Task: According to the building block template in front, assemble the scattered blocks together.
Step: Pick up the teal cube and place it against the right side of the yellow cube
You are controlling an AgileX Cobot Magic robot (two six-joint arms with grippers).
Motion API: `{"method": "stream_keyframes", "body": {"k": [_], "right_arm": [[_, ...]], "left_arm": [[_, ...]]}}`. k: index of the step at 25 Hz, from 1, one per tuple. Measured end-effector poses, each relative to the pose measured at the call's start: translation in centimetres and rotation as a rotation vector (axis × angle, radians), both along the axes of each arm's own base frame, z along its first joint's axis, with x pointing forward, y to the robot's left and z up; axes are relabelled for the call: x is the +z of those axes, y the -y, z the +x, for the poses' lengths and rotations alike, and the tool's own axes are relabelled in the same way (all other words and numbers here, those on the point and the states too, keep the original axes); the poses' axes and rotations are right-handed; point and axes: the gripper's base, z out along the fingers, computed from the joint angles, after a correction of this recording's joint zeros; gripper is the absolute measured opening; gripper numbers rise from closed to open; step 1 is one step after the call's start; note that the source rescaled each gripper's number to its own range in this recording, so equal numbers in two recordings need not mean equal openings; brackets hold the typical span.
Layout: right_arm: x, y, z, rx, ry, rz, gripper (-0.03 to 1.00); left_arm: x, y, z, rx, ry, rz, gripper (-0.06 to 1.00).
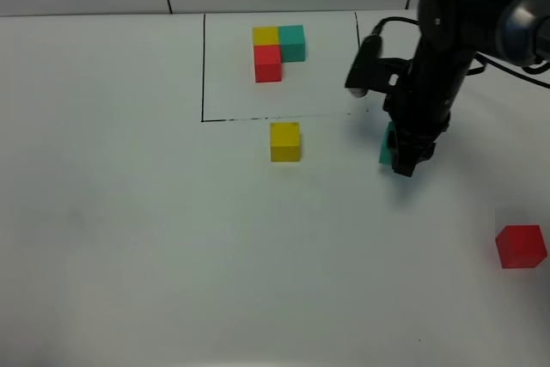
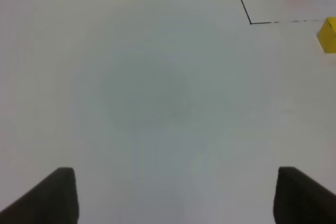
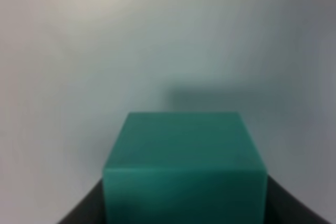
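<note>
R end effector (image 1: 401, 157) down, clamps teal cube (image 3: 184, 169)

Your high camera looks down on the white matte tabletop (image 1: 129, 238); left wrist views it from above, sharing the plain yellow cube (image 1: 285, 142) (cropped there); right wrist hugs a teal-green matte cube (image 3: 184, 166)

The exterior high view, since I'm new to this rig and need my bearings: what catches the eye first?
The dark right gripper stands out most, shut on the teal-green cube just outside the right corner of the black drawn rectangle. Next come the building block template inside that rectangle, the yellow cube just in front of it, and the red cube alone near the right edge.
</note>
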Motion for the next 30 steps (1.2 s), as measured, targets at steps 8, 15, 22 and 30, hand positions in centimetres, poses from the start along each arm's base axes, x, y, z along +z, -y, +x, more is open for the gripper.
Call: {"method": "stream_keyframes", "body": {"k": [8, 15, 22, 30], "right_arm": [[-0.5, -3.3, 1.4, 0.239, -0.007, -0.046, 0.00], [-1.4, -5.0, 3.5, 0.269, -0.045, 0.016, 0.00], [-2.1, -7.0, 4.0, 0.304, -0.027, 0.018, 0.00], [-3.1, -7.8, 4.5, 0.313, -0.004, 0.026, 0.00]], "left_arm": [[0.0, 0.0, 0.0, 0.001, 0.000, 0.001, 0.79], [0.0, 0.0, 0.0, 0.001, 0.000, 0.001, 0.79], [0.0, 0.0, 0.0, 0.001, 0.000, 0.001, 0.79], [0.0, 0.0, 0.0, 0.001, 0.000, 0.000, 0.79]]}}
